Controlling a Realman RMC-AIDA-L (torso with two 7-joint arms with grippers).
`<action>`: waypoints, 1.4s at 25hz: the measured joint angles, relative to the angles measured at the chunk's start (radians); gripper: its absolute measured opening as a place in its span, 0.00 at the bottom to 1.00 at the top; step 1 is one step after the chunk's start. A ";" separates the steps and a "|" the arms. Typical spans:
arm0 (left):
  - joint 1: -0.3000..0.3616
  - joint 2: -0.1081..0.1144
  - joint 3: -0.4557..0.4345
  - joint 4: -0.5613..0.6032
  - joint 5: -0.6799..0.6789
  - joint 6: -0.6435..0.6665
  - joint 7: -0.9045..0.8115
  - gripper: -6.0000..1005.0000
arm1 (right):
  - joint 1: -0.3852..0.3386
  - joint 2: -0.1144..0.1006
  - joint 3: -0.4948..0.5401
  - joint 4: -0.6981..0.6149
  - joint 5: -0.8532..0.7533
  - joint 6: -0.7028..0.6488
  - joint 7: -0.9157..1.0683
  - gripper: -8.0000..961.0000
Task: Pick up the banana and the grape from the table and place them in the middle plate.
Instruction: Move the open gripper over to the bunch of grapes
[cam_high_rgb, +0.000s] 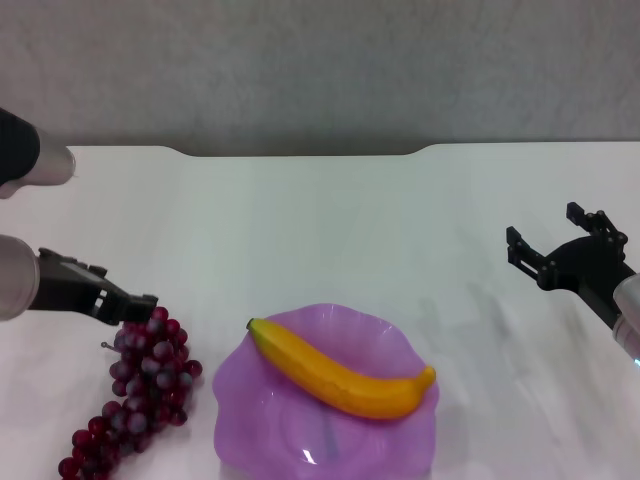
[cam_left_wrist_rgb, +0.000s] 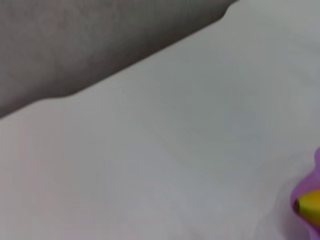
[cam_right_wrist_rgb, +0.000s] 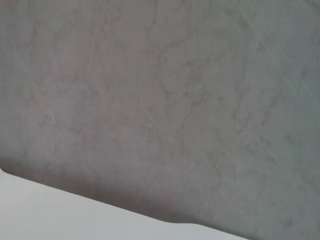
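Note:
The yellow banana (cam_high_rgb: 340, 378) lies across the light purple scalloped plate (cam_high_rgb: 232, 400) at the front middle of the white table (cam_high_rgb: 320, 220). Its dark stem tip (cam_left_wrist_rgb: 306, 205) and a bit of the plate's rim (cam_left_wrist_rgb: 317, 159) also show in the left wrist view. The bunch of dark red-purple grapes (cam_high_rgb: 140, 395) lies on the table left of the plate. My left gripper (cam_high_rgb: 140, 304) is towards the far end of the bunch, still well above the grapes. My right gripper (cam_high_rgb: 545, 240) is open and empty, held above the table at the right, well clear of the plate.
The table's far edge has a shallow notch (cam_high_rgb: 300, 152), with a grey wall (cam_high_rgb: 320, 60) behind it. The right wrist view shows only that wall (cam_right_wrist_rgb: 160, 100) and a strip of the table's edge (cam_right_wrist_rgb: 30, 200).

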 joint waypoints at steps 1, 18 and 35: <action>-0.004 -0.001 0.000 -0.008 0.003 -0.003 -0.003 0.73 | 0.000 0.000 0.000 0.000 0.000 0.000 0.000 0.93; -0.084 -0.008 0.005 -0.379 -0.078 0.169 -0.031 0.73 | 0.001 0.000 0.002 -0.005 0.000 0.001 -0.001 0.93; -0.099 -0.008 0.008 -0.539 -0.128 0.331 -0.057 0.72 | -0.001 0.000 0.004 -0.008 0.000 0.000 -0.002 0.93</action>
